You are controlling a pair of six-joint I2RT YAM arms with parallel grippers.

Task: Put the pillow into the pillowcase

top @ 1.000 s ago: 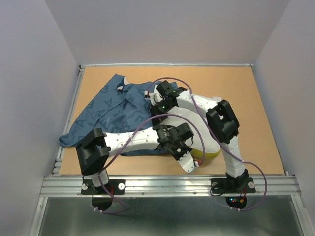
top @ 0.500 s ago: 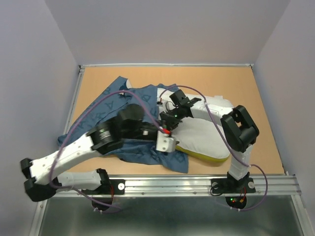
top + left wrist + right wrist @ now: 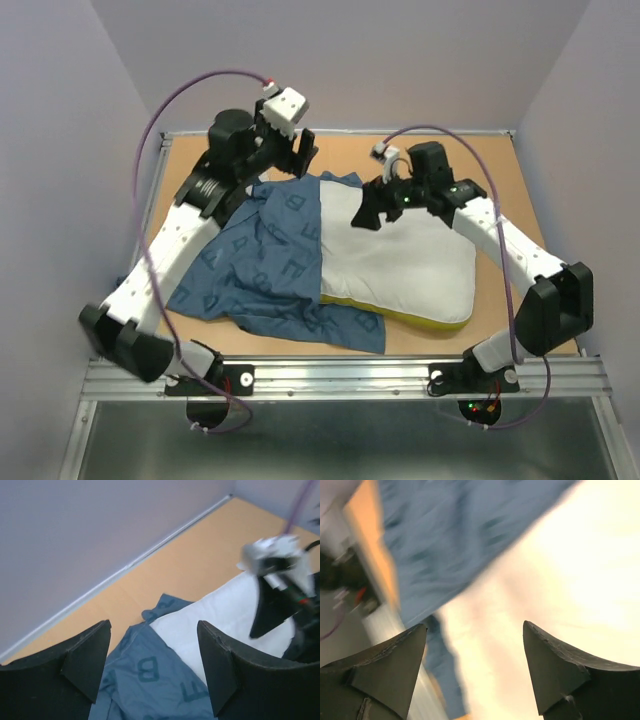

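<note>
Table [image 3: 520,180] carries the pillowcase [image 3: 265,270], rumpled from centre toward 9 o'clock, and the pillow [image 3: 400,265] toward 3 o'clock, its left edge meeting the blue cloth. The left arm [image 3: 170,240] stretches high toward 11 o'clock; the right arm [image 3: 500,235] bends in from 4 o'clock. The left gripper [image 3: 300,155] hangs spread and empty above the pillowcase's far edge. The right gripper [image 3: 368,212], jaws apart and holding nothing, is at the pillow's far-left corner.
</note>
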